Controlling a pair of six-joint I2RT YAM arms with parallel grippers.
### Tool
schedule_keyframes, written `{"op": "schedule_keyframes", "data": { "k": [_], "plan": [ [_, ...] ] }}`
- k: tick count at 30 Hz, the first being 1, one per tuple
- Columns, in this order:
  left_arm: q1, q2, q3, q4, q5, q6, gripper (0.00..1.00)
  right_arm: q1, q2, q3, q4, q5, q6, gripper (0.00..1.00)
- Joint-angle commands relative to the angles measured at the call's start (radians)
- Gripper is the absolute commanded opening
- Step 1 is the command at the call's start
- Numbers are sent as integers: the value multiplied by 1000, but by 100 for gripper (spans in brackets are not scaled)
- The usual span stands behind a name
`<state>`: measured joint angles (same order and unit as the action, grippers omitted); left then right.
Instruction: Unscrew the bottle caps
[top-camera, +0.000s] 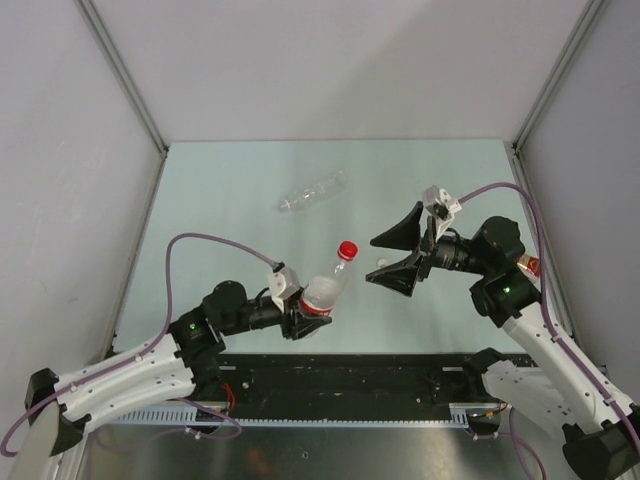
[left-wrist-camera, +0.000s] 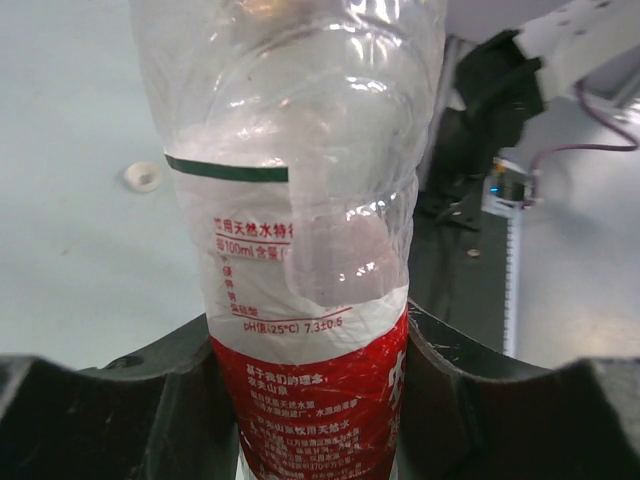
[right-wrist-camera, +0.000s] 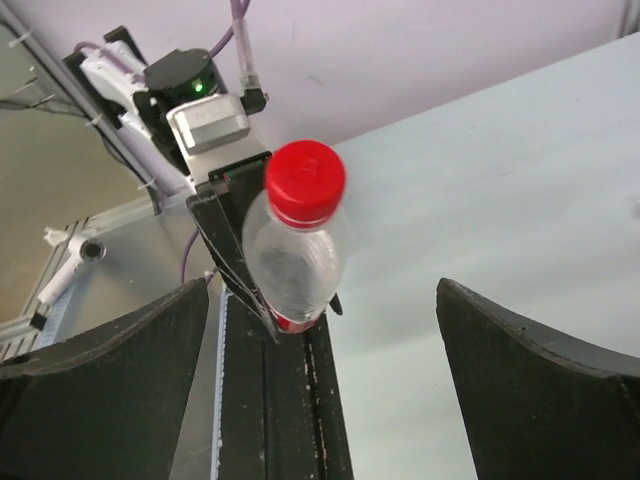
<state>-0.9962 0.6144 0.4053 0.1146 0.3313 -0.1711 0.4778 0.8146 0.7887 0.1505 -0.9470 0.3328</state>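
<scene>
Two white-and-black arms with dark wedge-shaped hands.
The left arm (top-camera: 130, 375) and right arm (top-camera: 545, 345) have white shells dotted with small screws, black joint housings, a green light (top-camera: 190, 326) and a lilac cable (top-camera: 200, 238) running to a white camera block (top-camera: 282, 278); the left hand (top-camera: 305, 320) and right hand (top-camera: 372, 260) have broad matte-black fingers (right-wrist-camera: 530, 370).

Red cap (right-wrist-camera: 305, 182) on clear bottle (left-wrist-camera: 300, 150) w/ red label band (left-wrist-camera: 320, 400) + green stripe (left-wrist-camera: 225, 171); white cap (left-wrist-camera: 143, 176); pale mint table (top-camera: 220, 200).
</scene>
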Motion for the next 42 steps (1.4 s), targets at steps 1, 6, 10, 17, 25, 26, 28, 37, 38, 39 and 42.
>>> {"op": "schedule_keyframes", "data": {
  "k": [1,6,10,17,25,26,28,37,38,39,42],
  "plan": [
    [6,17,71,-55,-208,57,0,-21,-15,7,19,88,48,99],
    [6,22,85,-71,-316,88,0,-62,-9,7,-35,224,87,99],
    [4,26,88,-82,-377,114,0,-105,11,7,-65,259,130,99],
    [-41,102,118,-157,-486,145,0,-132,68,7,-67,235,188,99],
    [-154,263,176,-250,-734,169,0,-145,112,7,-109,251,198,99],
    [-166,280,184,-267,-771,169,0,-146,119,7,-108,249,202,99],
    [-189,314,201,-300,-836,168,0,-151,139,7,-96,239,217,99],
    [-313,475,258,-408,-1178,128,0,-151,258,7,-71,207,293,99],
    [-322,499,268,-424,-1208,120,0,-150,269,7,-75,201,297,99],
    [-331,528,277,-439,-1236,111,0,-148,278,7,-78,194,300,99],
    [-346,593,300,-468,-1278,98,0,-143,297,7,-97,181,301,99]
  ]
}}
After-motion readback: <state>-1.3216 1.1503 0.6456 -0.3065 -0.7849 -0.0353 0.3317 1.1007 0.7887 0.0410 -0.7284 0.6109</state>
